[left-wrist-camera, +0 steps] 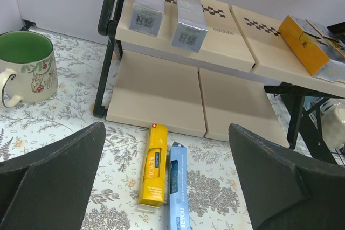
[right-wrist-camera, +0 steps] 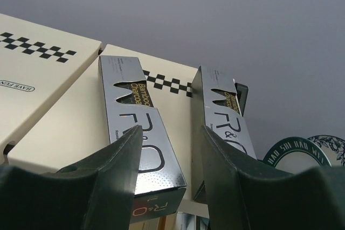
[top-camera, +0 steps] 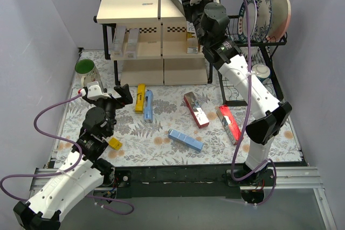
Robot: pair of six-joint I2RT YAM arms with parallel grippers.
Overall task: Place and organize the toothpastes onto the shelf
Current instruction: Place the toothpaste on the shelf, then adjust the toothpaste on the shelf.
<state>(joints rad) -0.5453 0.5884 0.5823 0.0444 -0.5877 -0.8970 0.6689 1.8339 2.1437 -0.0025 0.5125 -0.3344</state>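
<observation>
Top external: fern-print worktop (top-camera: 141, 152), grey walls (top-camera: 38, 20). L tool (top-camera: 123, 94) wide, by left edge. R tool (right-wrist-camera: 172, 133) narrow above two silver toothpastes (right-wrist-camera: 129, 106) at shelf (top-camera: 129, 4) top's right end, grip unclear. Loose cartons (top-camera: 185, 139) mid-worktop.

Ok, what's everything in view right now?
shelf: one, black frame, cream boards, back of table
black cartons: two, black-silver, top tier right
silver cartons: two, silver, middle tier left
orange carton: at least one, middle tier right
yellow cartons: two, table, one left of centre, one nearer by left arm
blue cartons: two, table, one beside yellow, one nearer
red cartons: two, table right
mug: one, green inside, table left
rack: one, black wire, right of shelf
plates: three, patterned, in rack
left gripper: open, over table left
right gripper: at black cartons, top tier
</observation>
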